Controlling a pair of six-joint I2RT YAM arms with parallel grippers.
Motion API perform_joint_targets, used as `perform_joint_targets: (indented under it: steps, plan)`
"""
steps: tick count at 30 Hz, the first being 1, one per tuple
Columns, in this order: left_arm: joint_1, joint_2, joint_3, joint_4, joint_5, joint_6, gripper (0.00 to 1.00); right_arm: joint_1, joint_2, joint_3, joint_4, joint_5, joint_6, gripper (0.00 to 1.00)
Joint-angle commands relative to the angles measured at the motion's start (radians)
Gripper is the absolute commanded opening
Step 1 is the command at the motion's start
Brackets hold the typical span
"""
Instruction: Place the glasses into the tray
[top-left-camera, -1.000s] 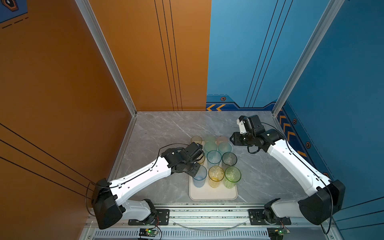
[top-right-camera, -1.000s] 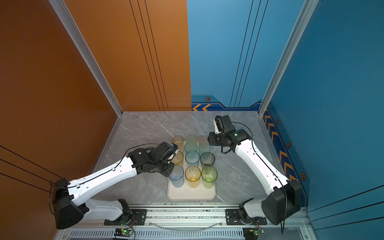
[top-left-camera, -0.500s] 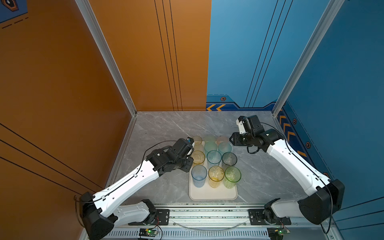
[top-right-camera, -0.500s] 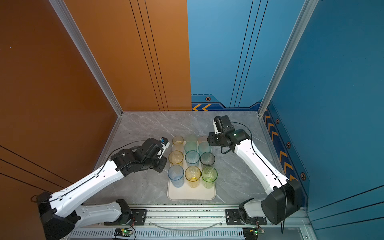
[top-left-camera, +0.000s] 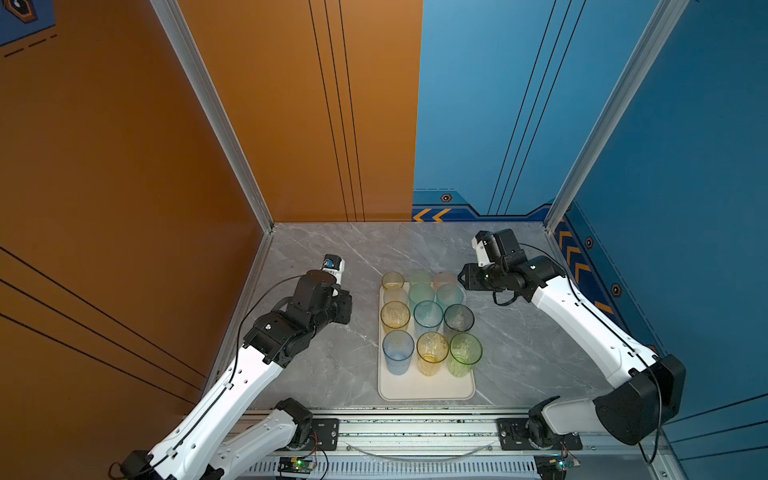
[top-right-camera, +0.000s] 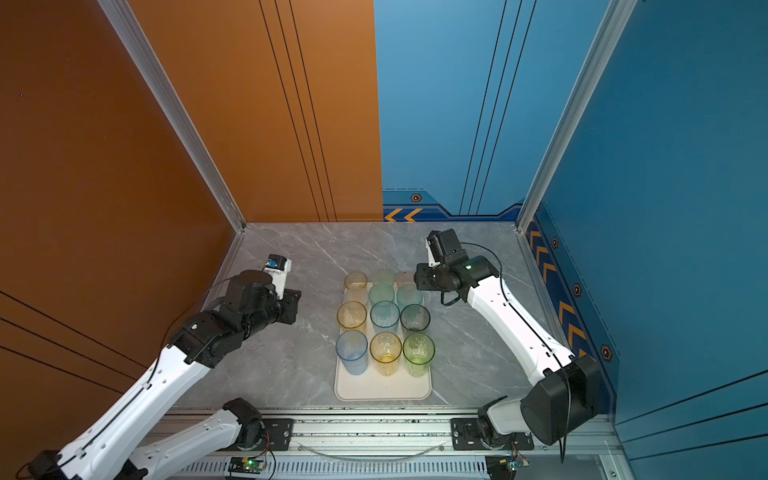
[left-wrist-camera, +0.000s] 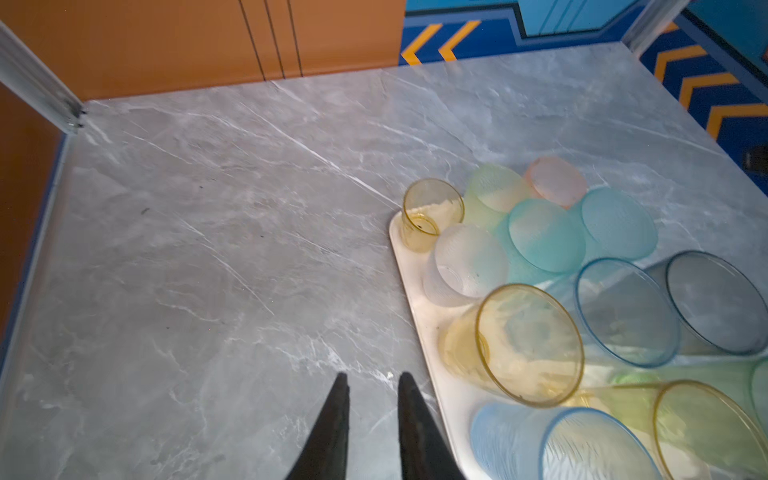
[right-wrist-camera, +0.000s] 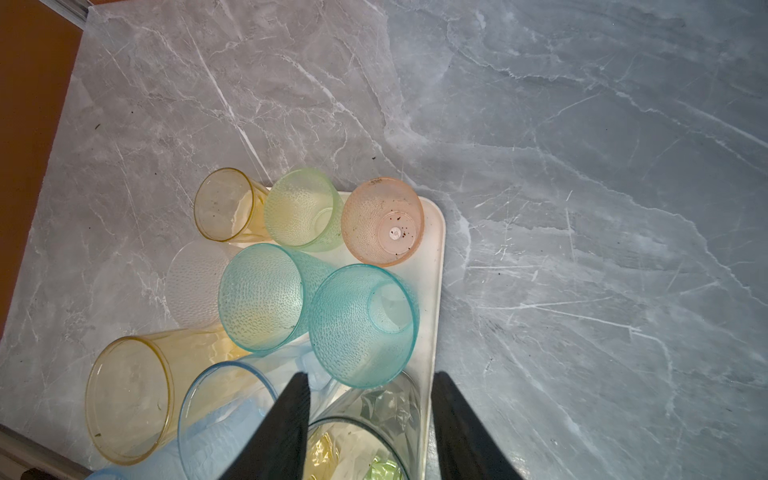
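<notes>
The cream tray (top-left-camera: 426, 392) (top-right-camera: 382, 388) lies on the marble table and holds several tinted glasses upright in rows. A blue glass (top-left-camera: 397, 351), a yellow one (top-left-camera: 432, 352) and a green one (top-left-camera: 464, 353) form the near row. A small yellow glass (left-wrist-camera: 432, 214), a frosted green one (right-wrist-camera: 301, 210) and a pink one (right-wrist-camera: 382, 222) stand at the far end. My left gripper (left-wrist-camera: 371, 376) is narrowly open and empty over bare table left of the tray. My right gripper (right-wrist-camera: 372, 376) hovers open above the tray's right side, over a grey glass (right-wrist-camera: 374, 419), just in front of a teal one (right-wrist-camera: 361, 324).
The marble table (top-left-camera: 316, 365) is walled by an orange panel (top-left-camera: 124, 208) on the left and blue panels (top-left-camera: 685, 208) behind and on the right. A metal rail (top-left-camera: 415, 432) with both arm bases runs along the front edge.
My left arm has drawn back leftward off the tray, away from the blue glass, and its jaws have parted a little. My right arm has stayed put while its jaws widened slightly.
</notes>
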Motion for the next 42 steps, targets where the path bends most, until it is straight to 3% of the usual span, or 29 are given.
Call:
perform_joint_targets:
  steps: [1, 5, 11, 13, 15, 19, 24, 28, 42]
  plan:
    - [0.034, -0.046, -0.052, 0.105, -0.155, 0.062, 0.29, 0.003, 0.016, 0.027, -0.021, 0.018, 0.013, 0.47]
    - [0.081, -0.115, -0.143, 0.282, -0.222, 0.139, 0.38, 0.002, 0.019, 0.025, -0.018, 0.015, 0.010, 0.47]
    - [0.138, -0.192, -0.295, 0.508, -0.271, 0.189, 0.59, -0.007, 0.000, -0.004, 0.000, 0.010, 0.005, 0.48]
    - [0.174, -0.199, -0.313, 0.526, -0.276, 0.185, 0.72, -0.017, -0.009, -0.017, 0.002, 0.007, 0.004, 0.48]
    - [0.214, -0.191, -0.341, 0.562, -0.308, 0.187, 0.98, -0.025, -0.018, -0.028, 0.003, 0.003, 0.001, 0.48]
    - [0.307, -0.151, -0.446, 0.693, -0.326, 0.210, 0.98, -0.043, -0.026, -0.048, 0.006, -0.002, 0.001, 0.48]
    - [0.397, -0.068, -0.587, 0.943, -0.253, 0.146, 0.98, -0.045, -0.015, -0.052, 0.021, -0.008, 0.011, 0.48]
    - [0.404, 0.070, -0.708, 1.220, -0.223, 0.173, 0.98, -0.045, 0.000, -0.049, 0.029, -0.007, 0.012, 0.48]
    - [0.396, 0.440, -0.856, 1.788, -0.242, 0.233, 0.98, -0.055, 0.046, -0.032, 0.029, 0.020, 0.021, 0.49]
